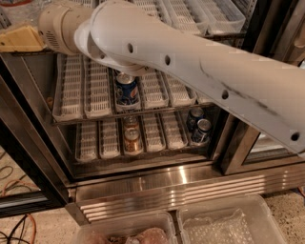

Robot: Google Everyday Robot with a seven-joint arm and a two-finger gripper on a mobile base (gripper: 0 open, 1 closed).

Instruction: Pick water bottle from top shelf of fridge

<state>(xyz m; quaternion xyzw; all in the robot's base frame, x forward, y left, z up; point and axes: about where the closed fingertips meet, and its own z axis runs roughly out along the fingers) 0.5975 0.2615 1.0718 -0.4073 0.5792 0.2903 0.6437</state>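
Observation:
My white arm (pixel 200 71) crosses the view from the right to the upper left and covers much of the fridge's inside. My gripper (pixel 19 39) shows only as a tan piece at the far left edge, level with the top shelf (pixel 200 14), which is lined with white slotted lane trays. The water bottle is hidden or out of view. The fridge (pixel 167 188) stands open, with its ribbed steel base below the racks.
A blue soda can (pixel 127 90) stands on the middle rack just under my arm. An orange can (pixel 132 139) and dark cans (pixel 200 126) stand on the lower rack. The black door frame (pixel 28 157) runs down the left. Clear plastic bins (pixel 224 224) sit at the bottom.

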